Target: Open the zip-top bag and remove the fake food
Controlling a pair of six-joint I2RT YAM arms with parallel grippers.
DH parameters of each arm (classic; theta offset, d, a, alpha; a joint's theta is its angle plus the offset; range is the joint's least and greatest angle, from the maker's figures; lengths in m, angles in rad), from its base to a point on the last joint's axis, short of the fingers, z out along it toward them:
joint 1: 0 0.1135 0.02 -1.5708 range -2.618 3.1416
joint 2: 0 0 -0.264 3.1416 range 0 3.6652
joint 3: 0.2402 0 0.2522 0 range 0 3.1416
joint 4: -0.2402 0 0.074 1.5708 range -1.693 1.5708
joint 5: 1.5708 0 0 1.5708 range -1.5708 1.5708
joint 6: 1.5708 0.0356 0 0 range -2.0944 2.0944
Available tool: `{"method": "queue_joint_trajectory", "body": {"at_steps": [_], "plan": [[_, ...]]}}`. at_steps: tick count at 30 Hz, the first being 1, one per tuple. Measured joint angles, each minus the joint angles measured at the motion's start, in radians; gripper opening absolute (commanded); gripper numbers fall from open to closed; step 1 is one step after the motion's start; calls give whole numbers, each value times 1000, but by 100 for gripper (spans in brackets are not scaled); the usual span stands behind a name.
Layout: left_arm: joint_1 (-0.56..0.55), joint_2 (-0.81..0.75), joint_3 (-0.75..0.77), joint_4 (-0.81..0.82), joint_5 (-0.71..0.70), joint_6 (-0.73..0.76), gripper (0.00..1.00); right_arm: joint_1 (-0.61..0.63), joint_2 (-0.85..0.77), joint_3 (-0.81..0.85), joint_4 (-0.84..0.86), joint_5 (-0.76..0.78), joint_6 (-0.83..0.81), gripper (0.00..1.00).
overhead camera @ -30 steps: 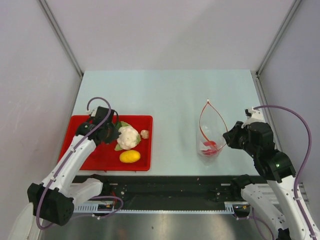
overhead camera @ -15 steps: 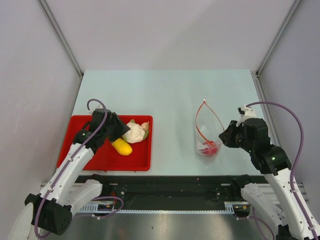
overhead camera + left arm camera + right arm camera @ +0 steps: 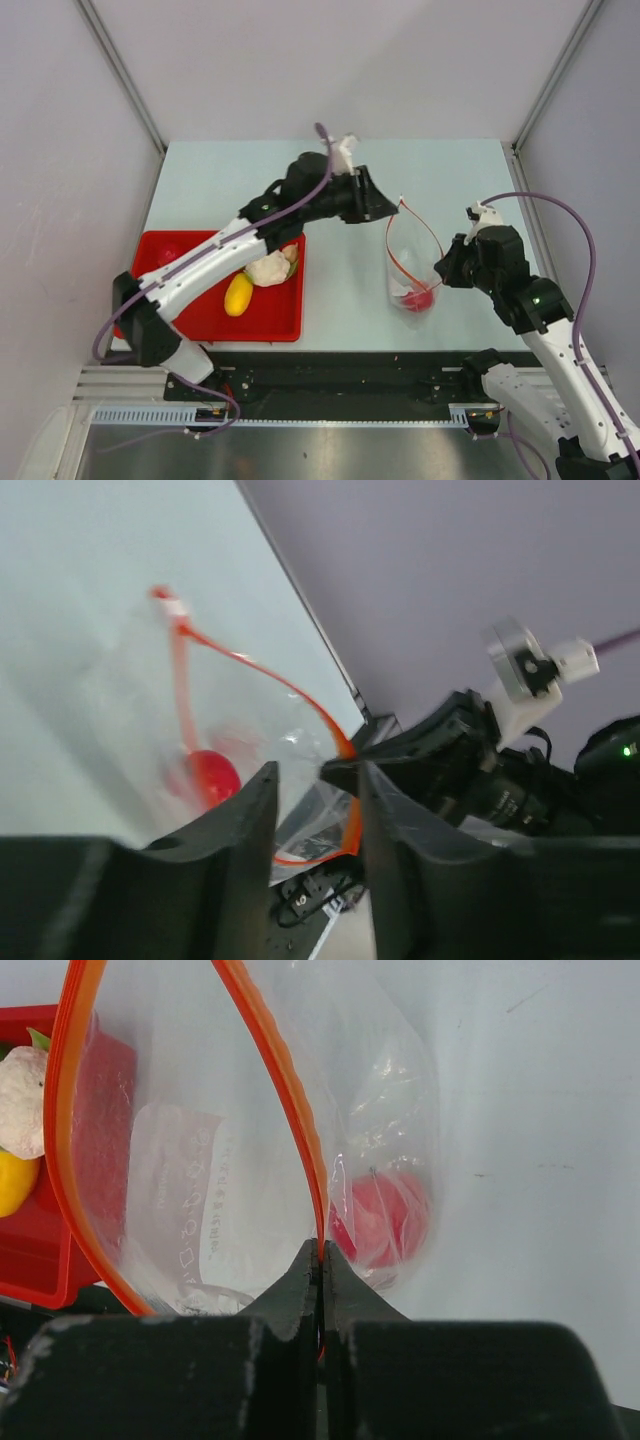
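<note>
A clear crinkly plastic zip-top bag is edged by a thin orange-red zip strip and has faint white print on its side. Inside shows a round red plastic toy ball. A flat red plastic tray carries a yellow oval toy and a whitish lumpy toy with a green leaf. The tabletop is pale blue-green.

The small clear zip-top bag is thin, crinkly, glossy plastic with a smooth red-orange zip strip (nipped between the matt black plastic fingers of the right gripper). Just beyond those fingers a glossy red plastic ball shows through the film, over a smooth matt pale table.
</note>
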Motion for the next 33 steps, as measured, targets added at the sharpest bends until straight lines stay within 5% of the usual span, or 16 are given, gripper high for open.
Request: {"method": "queue_joint_trajectory", "body": {"at_steps": [6,19,26,33], "plan": [[-135,251,312,-111,6,96,12,0,-5,27,-15,11,11,0],[-188,629,730,-585,-66,154,18,0,-51,67,-79,31,53,0],[-227,661,684,-647,-73,171,23,2,-87,67,-121,31,78,0],[-253,668,615,-665,-64,181,41,2,-122,67,-179,49,125,0]]}}
